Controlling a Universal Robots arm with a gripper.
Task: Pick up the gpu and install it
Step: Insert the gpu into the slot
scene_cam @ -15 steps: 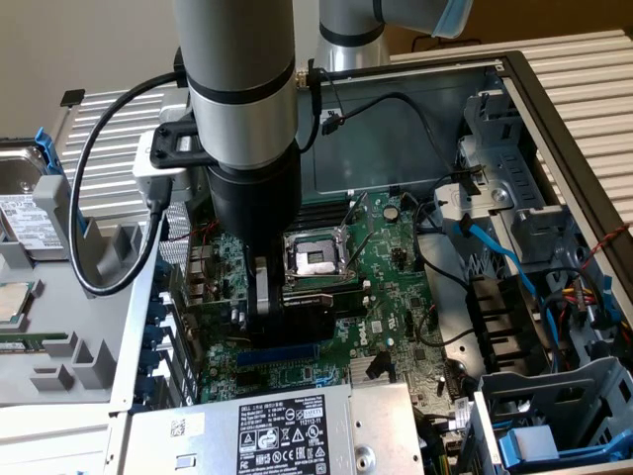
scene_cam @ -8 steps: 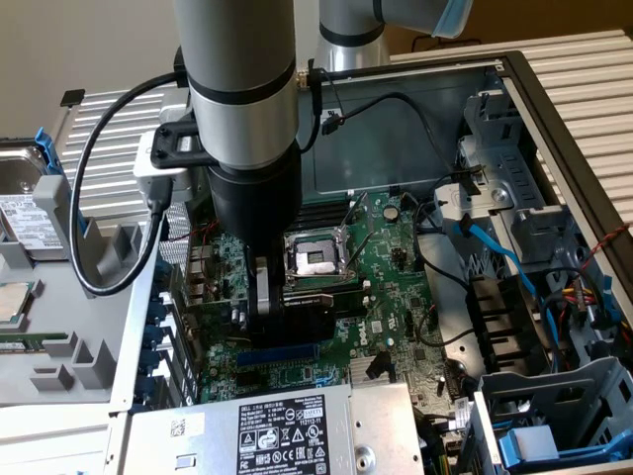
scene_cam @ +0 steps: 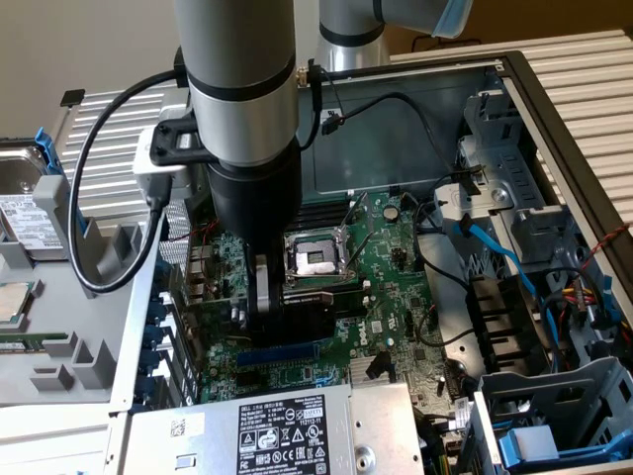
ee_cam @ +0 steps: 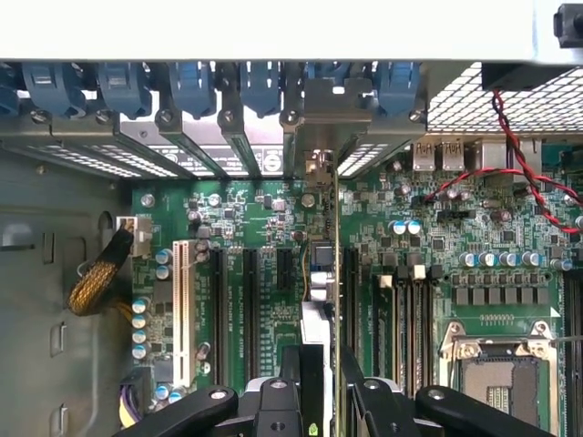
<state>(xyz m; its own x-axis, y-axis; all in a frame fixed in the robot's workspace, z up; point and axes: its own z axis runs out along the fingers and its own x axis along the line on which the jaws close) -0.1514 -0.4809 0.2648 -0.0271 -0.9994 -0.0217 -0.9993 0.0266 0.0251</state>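
**A:** Which way does the gpu (scene_cam: pixel 309 315) point?

**B:** It stands on edge over the motherboard (scene_cam: pixel 396 287), inside the open computer case (scene_cam: pixel 554 109). Its long axis runs across the board, from the exterior view's right to its left, where the case's rear wall is. In the wrist view the card shows edge-on as a thin line. Its silver end bracket (ee_cam: pixel 319 137) sits in the row of rear slot covers (ee_cam: pixel 196 150).

**A:** And the glossy black shroud?

**B:** It faces the near side, away from the CPU socket (scene_cam: pixel 315 259). The blue expansion slot (scene_cam: pixel 277 354) lies just near of it. I cannot tell whether the card's lower edge is in a slot.

**A:** Where is it relative to the fingers?

**B:** Between them. The fingers (ee_cam: pixel 291 378) are clamped on the card, one against each face, and the arm (scene_cam: pixel 242 99) stands upright above them.

**A:** Any writing?

**B:** The power supply (scene_cam: pixel 178 440) at the near edge carries a black label (scene_cam: pixel 287 435) that begins with DELL. The rest is too small to read. So is the label on the hard drive (scene_cam: pixel 25 213) at the far left.
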